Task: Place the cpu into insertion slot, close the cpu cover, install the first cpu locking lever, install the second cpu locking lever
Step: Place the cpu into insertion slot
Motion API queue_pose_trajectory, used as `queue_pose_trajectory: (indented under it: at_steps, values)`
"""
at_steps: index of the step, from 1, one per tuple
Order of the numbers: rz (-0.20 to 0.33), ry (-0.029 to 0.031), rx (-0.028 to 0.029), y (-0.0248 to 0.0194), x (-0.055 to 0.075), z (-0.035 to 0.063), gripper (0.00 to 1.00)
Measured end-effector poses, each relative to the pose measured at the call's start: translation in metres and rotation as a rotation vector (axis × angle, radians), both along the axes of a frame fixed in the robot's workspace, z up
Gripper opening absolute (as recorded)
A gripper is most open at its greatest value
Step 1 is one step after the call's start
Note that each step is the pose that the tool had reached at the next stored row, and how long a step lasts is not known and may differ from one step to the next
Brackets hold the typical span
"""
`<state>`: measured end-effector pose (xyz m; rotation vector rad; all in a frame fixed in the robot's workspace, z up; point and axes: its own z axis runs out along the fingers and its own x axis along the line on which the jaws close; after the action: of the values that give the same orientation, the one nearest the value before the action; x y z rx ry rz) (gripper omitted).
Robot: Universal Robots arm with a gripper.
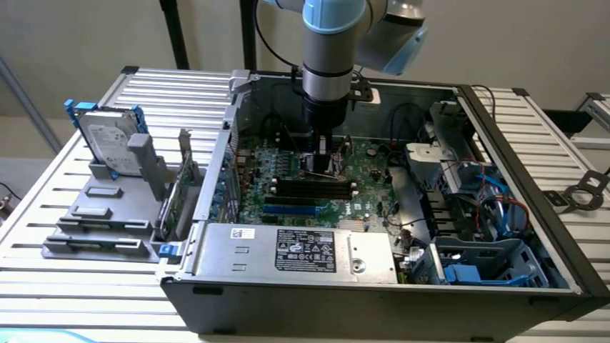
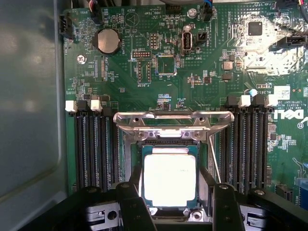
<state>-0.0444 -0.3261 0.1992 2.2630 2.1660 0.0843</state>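
Gripper [image 1: 322, 163] at centre of ext. view, reaching down inside PC case [image 1: 286, 311] over motherboard [image 1: 373, 168]. Wrist view: jaws set wide, fingers [image 2: 131, 202] pressed vs. opp. edges of cpu [image 2: 170, 185], grasping it. Chip lies flat within insertion slot [image 2: 168, 143]. cpu cover [image 2: 173, 119] stands raised, just beside slot, betw. memory slots [image 2: 94, 149].
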Motion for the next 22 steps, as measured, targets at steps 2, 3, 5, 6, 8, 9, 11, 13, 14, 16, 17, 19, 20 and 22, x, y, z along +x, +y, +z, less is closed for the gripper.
queue_pose_trajectory:
  at_steps: [2, 3, 5, 6, 8, 9, 11, 13, 14, 16, 17, 19, 20, 22]
  values:
    - [0.000, 0.0000, -0.0014, 0.0000, 0.0000, 0.0000, 0.54]
    - [0.000, 0.0000, -0.0021, 0.0000, 0.0000, 0.0000, 0.54]
    - [0.000, 0.0000, -0.0032, 0.0000, 0.0000, -0.0001, 0.54]
    - [0.000, 0.0000, -0.0035, 0.0001, 0.0000, -0.0001, 0.54]
    - [0.000, 0.0000, -0.0042, 0.0001, 0.0000, -0.0001, 0.54]
    - [0.000, 0.0000, -0.0045, 0.0002, 0.0000, -0.0001, 0.54]
    - [0.000, 0.0000, -0.0051, 0.0003, 0.0000, -0.0001, 0.54]
    - [0.000, 0.0000, -0.0057, 0.0004, 0.0000, -0.0001, 0.56]
    - [0.000, 0.0000, -0.0060, 0.0005, 0.0000, -0.0001, 0.56]
    - [0.000, 0.0000, -0.0065, 0.0006, 0.0000, -0.0001, 0.62]
    - [0.000, 0.0000, -0.0066, 0.0006, 0.0000, -0.0001, 0.62]
    - [0.000, 0.0001, -0.0070, 0.0010, 0.0000, -0.0001, 0.62]
    - [0.000, 0.0000, -0.0068, 0.0014, 0.0000, -0.0001, 0.62]
    - [0.000, 0.0000, -0.0068, 0.0022, 0.0000, -0.0001, 0.62]
